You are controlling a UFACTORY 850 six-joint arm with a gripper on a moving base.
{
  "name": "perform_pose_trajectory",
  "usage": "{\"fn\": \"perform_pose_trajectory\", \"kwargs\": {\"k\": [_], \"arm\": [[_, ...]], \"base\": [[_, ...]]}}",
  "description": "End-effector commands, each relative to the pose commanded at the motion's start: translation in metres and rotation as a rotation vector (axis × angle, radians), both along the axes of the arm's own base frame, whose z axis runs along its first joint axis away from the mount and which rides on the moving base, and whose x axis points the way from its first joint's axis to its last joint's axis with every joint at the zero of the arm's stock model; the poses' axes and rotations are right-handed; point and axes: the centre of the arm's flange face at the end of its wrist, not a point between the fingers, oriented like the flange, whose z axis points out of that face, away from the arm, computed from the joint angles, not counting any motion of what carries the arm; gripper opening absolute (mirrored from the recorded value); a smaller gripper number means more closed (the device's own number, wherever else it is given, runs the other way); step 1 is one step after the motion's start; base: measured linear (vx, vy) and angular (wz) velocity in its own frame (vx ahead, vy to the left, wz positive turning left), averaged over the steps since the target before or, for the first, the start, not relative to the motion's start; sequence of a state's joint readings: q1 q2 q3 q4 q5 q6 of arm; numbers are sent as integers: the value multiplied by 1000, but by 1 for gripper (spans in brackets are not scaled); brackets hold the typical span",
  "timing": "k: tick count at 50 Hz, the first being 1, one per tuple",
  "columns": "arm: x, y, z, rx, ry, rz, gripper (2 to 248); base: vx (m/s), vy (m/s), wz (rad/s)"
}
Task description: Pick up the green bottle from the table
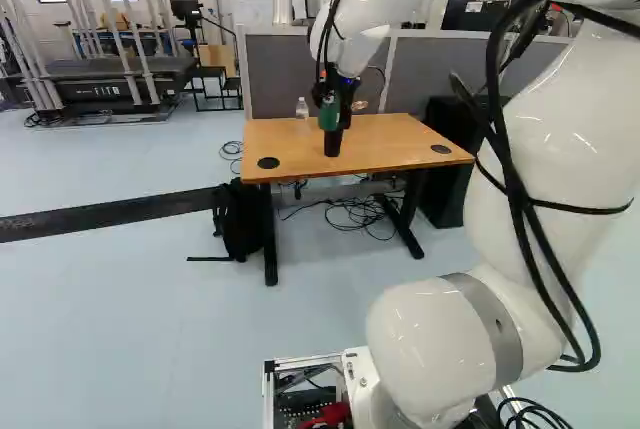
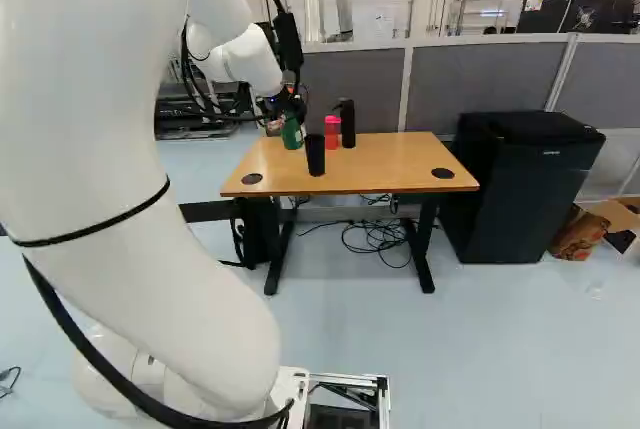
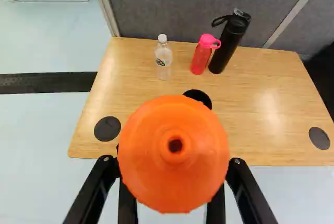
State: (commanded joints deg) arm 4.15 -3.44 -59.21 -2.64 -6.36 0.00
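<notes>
My gripper [image 1: 338,97] is over the table [image 1: 400,139] in the left base view, with the green bottle [image 1: 329,115] upright in its grasp. Seen from the right base view, the green bottle [image 2: 292,133] hangs left of a black cup [image 2: 315,155]. In the wrist view a round orange top, which looks like the bottle's cap, fills the space at the gripper [image 3: 173,172], one finger on either side. The fingers are shut on the bottle; its green body and the contact points are hidden beneath the orange top.
Toward the table's back edge stand a clear bottle [image 3: 163,59], a red bottle [image 3: 201,57] and a tall black bottle [image 3: 228,44]. Grey partitions [image 2: 480,79] rise behind. A black cabinet [image 2: 515,184] is right of the table; cables [image 2: 380,234] lie beneath it.
</notes>
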Motion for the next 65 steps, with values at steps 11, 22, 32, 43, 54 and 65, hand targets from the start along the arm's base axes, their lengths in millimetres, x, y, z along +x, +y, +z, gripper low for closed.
{"fn": "perform_pose_trajectory", "kwargs": {"k": [11,22,32,43,54,65], "arm": [[-8,-2,-10,4,-15,-3,119],[-18,-4,-22,9,-36,-6,119],[-31,-7,-37,14,-60,-11,119],[-48,-11,-56,20,-90,-17,119],[-70,-15,-77,28,-126,-25,119],[-97,-20,-102,35,-168,-35,119]], "base": [[0,0,0],[0,0,0],[0,0,0],[0,0,0],[0,0,0],[0,0,0]]}}
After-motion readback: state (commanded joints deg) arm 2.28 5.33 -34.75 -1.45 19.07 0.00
